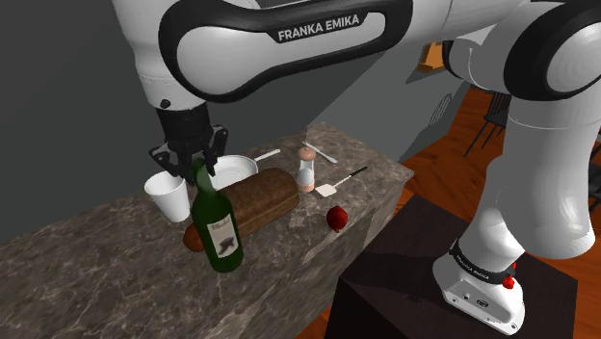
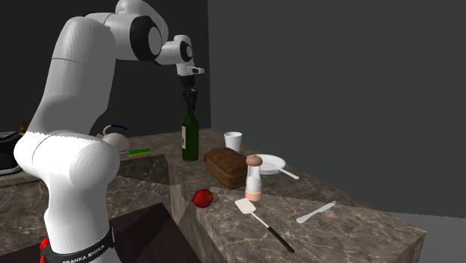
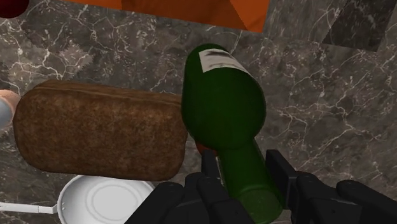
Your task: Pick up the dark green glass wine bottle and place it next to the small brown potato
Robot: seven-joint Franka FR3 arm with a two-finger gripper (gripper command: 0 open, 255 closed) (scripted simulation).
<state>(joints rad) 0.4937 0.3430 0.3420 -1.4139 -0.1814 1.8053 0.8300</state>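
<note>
My hand [image 1: 198, 164] is clenched around the neck of the dark green wine bottle [image 1: 220, 229], whose body stands directly below.

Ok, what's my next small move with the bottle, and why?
Probably open the gripper: its fingers clasp the neck of the wine bottle, which seems to stand on the counter already right beside the potato.

The arm [image 1: 321, 31] bears "FRANKA EMIKA" in white on its dark band.
</note>
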